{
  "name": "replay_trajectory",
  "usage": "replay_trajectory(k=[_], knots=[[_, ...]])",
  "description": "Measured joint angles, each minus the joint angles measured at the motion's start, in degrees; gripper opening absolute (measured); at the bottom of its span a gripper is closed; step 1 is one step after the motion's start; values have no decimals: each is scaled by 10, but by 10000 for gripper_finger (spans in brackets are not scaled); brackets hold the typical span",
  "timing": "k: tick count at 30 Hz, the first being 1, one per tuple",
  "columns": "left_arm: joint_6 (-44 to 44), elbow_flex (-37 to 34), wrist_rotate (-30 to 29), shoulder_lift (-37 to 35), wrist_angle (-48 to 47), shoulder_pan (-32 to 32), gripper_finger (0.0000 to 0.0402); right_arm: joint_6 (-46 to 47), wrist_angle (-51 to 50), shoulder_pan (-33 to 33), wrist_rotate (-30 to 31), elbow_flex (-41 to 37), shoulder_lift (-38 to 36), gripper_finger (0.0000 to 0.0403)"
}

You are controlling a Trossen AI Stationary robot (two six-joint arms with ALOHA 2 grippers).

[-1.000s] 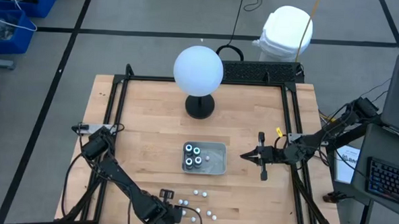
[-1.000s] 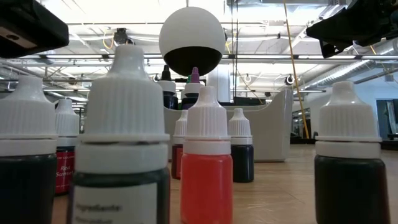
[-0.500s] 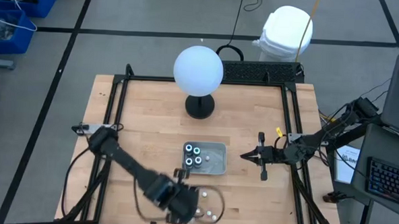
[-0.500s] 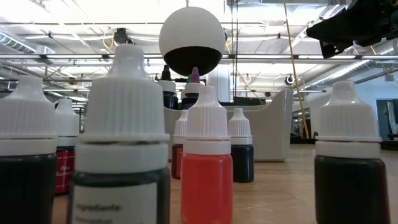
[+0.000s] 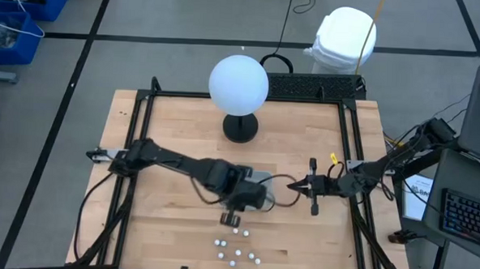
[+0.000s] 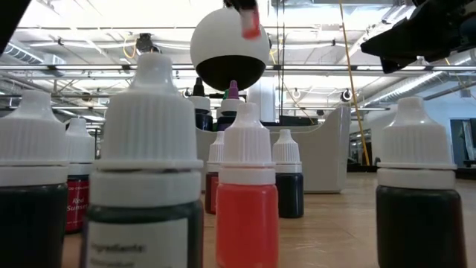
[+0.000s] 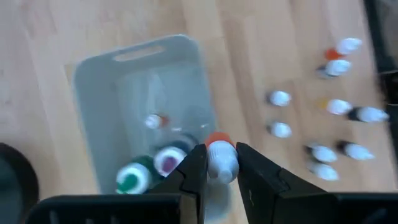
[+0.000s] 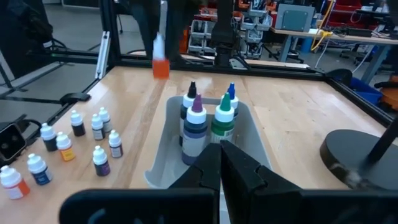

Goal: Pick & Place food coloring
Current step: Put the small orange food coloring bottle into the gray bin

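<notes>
My left gripper [image 5: 241,203] hangs over the shallow grey tray [image 7: 134,53], shut on a small food coloring bottle [image 7: 221,158] with a white cap and an orange body. The tray holds several taller dark bottles [image 8: 205,118] standing upright and one small bottle [image 7: 155,121] lying down. Several more small white-capped bottles [image 5: 235,248] stand on the wood near the table's near edge. My right gripper [image 5: 296,186] hovers just right of the tray, shut and holding nothing. My left gripper pinches the small bottle by its white cap [image 7: 222,163] between its two fingers [image 7: 189,171], coming from above and pointing down. The bottle is lifted clear and hangs upright, its orange body [image 8: 160,68] below the fingers, over the tray's near part.
The big white globe [image 5: 238,84] on its black base [image 8: 360,155] stands behind the tray toward the far edge. A black frame [image 5: 138,138] runs round the tabletop. Bare wood lies left of the tray. In the low view the small bottles [image 6: 245,201] fill the foreground.
My left arm has swung from the near edge, beside the group of small bottles, up and toward the far edge to a spot over the tray, carrying the small orange bottle lifted clear of the table. My right arm has kept still.
</notes>
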Motion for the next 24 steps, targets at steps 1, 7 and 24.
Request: replay_trajectory(k=[1,7,24], knots=[[14,0,3,6,13,9,72,0,1,-2,0,0,0,0],[78,1,-2,49,67,37,72,-2,0,-4,0,0,0,0],[96,-13,-27,116,129,68,72,-2,-9,-4,-2,0,0,0]])
